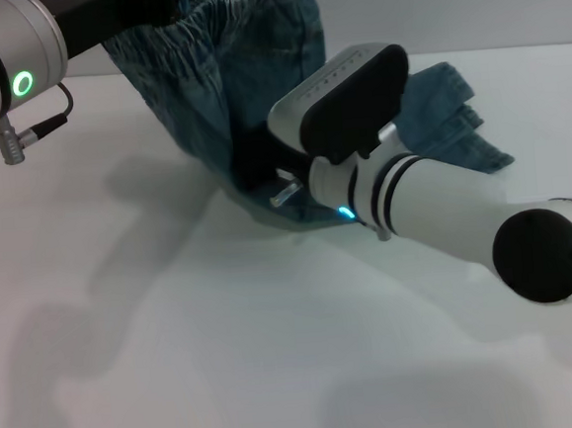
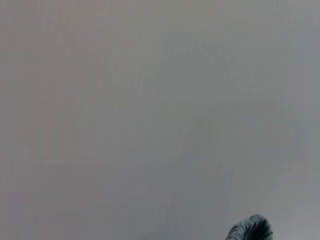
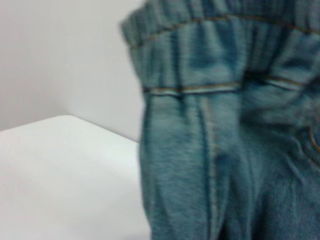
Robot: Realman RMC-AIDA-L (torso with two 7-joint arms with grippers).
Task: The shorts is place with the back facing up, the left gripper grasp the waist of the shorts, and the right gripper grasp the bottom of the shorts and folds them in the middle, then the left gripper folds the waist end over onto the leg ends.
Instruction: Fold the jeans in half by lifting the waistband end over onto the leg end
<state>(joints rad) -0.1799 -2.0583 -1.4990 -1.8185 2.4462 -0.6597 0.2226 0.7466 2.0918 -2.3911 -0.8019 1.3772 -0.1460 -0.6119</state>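
White table (image 1: 179, 361) holds denim shorts (image 1: 256, 87), their waist (image 1: 231, 15) hoisted toward the left arm; right gripper (image 1: 280, 195) touches lower fabric, finger spread unclear.

White table (image 1: 179, 361) bears the shorts (image 1: 437, 123), apparently partly lifted.

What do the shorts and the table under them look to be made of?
The shorts: seemingly denim, faded blue with a woven grain, tan topstitching and a gathered elastic waist. The table: a smooth, matte white surface, possibly laminate or painted board; it shows soft shadows and no grain, so the exact material stays open.
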